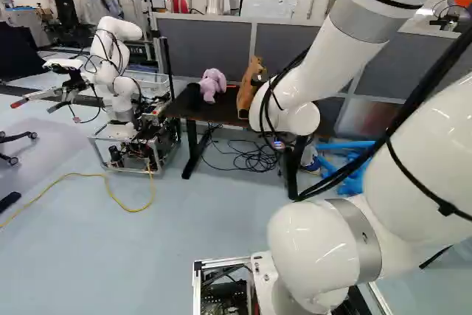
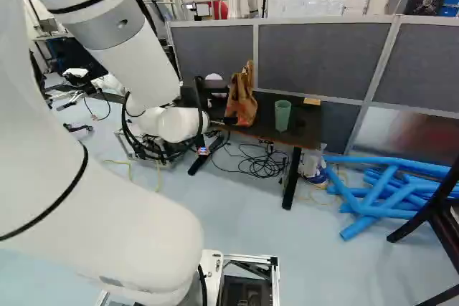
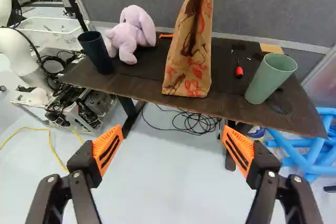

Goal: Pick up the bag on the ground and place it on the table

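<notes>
The black gripper [image 2: 221, 102] shows in the right base view in front of the table, partly hidden by my arm. In the wrist view the gripper [image 3: 172, 148] stands open, its orange pads wide apart and nothing between them. A crumpled brown paper bag [image 3: 190, 51] with red print stands upright on the dark table [image 3: 149, 88], near its front edge, ahead of the fingers and apart from them. That bag [image 2: 242, 98] shows also in the right base view, just beyond the gripper.
On the table stand a purple plush toy [image 3: 128, 38], a dark cup [image 3: 96, 51], a green cup [image 3: 269, 78] and a red-handled tool [image 3: 239, 71]. Cables [image 3: 191, 121] lie below. Blue tubes [image 2: 391, 191] lie to the right; another robot [image 1: 114, 64] stands left. Grey partitions rise behind.
</notes>
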### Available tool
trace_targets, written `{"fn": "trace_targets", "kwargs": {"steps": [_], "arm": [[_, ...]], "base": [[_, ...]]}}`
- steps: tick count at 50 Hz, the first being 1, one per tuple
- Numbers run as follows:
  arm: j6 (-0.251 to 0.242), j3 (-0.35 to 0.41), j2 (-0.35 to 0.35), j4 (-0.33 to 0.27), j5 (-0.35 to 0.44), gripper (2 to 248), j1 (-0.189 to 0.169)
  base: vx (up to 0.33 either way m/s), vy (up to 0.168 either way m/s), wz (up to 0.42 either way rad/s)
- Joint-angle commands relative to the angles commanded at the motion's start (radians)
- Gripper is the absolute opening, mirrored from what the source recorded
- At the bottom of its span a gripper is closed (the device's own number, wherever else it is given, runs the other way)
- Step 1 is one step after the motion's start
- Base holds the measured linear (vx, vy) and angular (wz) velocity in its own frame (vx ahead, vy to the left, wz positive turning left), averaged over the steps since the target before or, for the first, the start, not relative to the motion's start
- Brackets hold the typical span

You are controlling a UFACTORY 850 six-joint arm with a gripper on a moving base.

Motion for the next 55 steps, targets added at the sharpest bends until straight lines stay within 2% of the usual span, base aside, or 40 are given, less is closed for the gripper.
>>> {"fn": "trace_targets", "kwargs": {"steps": [28,55], "arm": [[-0.011,0.121,0.051,-0.004,0.165,247,0.011],[-0.016,0.175,0.073,-0.006,0.239,247,0.017]], "base": [[0.000,0.000,0.000],[0.000,0.000,0.000]]}}
